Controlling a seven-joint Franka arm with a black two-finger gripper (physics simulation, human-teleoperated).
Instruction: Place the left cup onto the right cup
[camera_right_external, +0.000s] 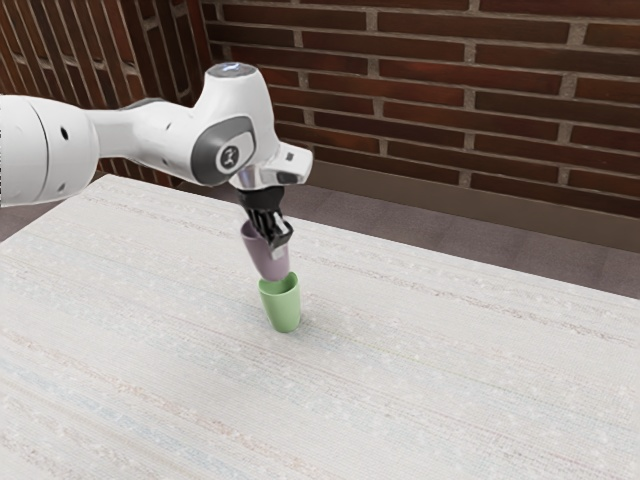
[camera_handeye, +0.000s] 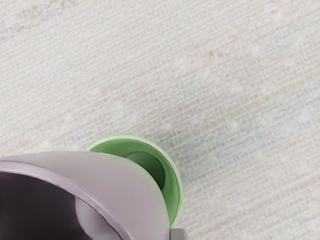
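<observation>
Exterior view, purple cup (camera_right_external: 261, 256) tilted, over green cup (camera_right_external: 282, 304)

The white arm (camera_right_external: 120, 140) reaches in from the exterior view's left, wrist bent down, black gripper (camera_right_external: 271, 236) clamped on the rim of a purple cup (camera_right_external: 262, 260).

Red brick wall (camera_right_external: 450, 90), pale table (camera_right_external: 450, 380)
</observation>
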